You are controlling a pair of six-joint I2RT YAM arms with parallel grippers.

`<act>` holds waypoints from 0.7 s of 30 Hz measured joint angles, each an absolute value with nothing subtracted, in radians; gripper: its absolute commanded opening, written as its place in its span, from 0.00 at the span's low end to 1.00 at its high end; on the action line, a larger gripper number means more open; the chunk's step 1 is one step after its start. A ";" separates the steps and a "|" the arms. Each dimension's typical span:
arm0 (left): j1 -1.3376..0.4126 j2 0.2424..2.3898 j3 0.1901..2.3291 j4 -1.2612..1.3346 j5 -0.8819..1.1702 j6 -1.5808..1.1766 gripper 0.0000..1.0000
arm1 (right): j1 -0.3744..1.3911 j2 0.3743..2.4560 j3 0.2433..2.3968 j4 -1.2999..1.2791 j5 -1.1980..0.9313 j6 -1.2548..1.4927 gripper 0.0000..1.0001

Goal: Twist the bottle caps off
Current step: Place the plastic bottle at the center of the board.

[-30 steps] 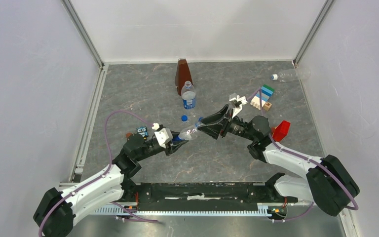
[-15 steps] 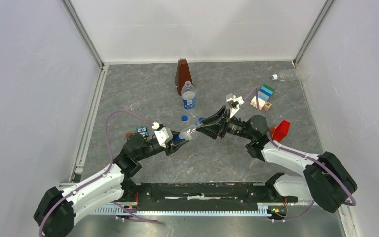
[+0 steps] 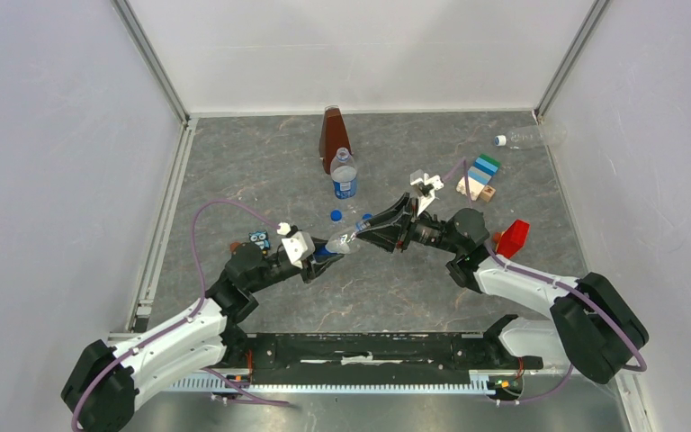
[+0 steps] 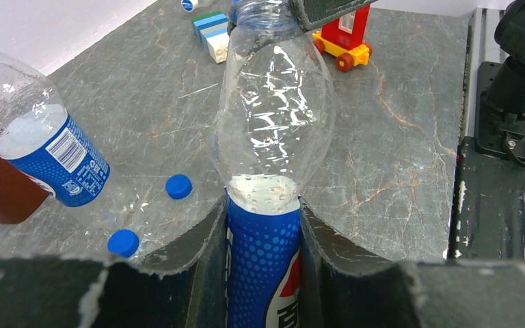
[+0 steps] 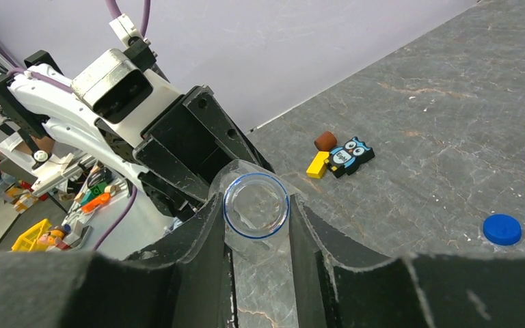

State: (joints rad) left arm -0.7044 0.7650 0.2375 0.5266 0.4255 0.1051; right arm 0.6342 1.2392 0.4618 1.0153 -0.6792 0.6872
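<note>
- Left pincer point(image 4: 262, 208): clenched on the blue-labelled body of the held bottle point(image 4: 273, 123). One of my fingers presses each side of the label, and the clear shoulder and neck stick out beyond the fingertips.
- Right pincer point(image 5: 256, 212): my fingers bracket the neck of the held bottle and lie close against it on both sides. I cannot tell whether they press it or only flank it.
- Mouth point(image 5: 255, 203) of the held bottle: uncapped and rimmed by a blue ring, it faces my right wrist camera.
- Held bottle, overhead view: it spans the gap between my two arms near the middle of the bench point(image 3: 261, 171).
- One blue cap point(image 4: 178, 186) and a second blue cap point(image 4: 123, 242): both lie loose on the bench, apart from each other and near the foot of the standing bottle point(image 3: 345, 178).
- Standing bottle: upright with a blue label, just in front of the brown pyramid point(image 3: 332, 133).
- Far bottle point(image 3: 535, 137): clear and unlabelled, it lies on its side in the far right corner with the white cap point(image 3: 500, 140) at its left end.
- Block stack point(image 3: 479, 175) and red toy point(image 3: 512, 237): on the bench behind my right arm.
- Owl block point(image 5: 348, 156): beside my left arm, touching a yellow block point(image 5: 316, 164).
</note>
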 measured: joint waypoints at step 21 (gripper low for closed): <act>-0.704 0.712 0.253 0.506 0.384 0.087 1.00 | 0.637 1.068 0.504 0.619 -0.521 0.430 0.05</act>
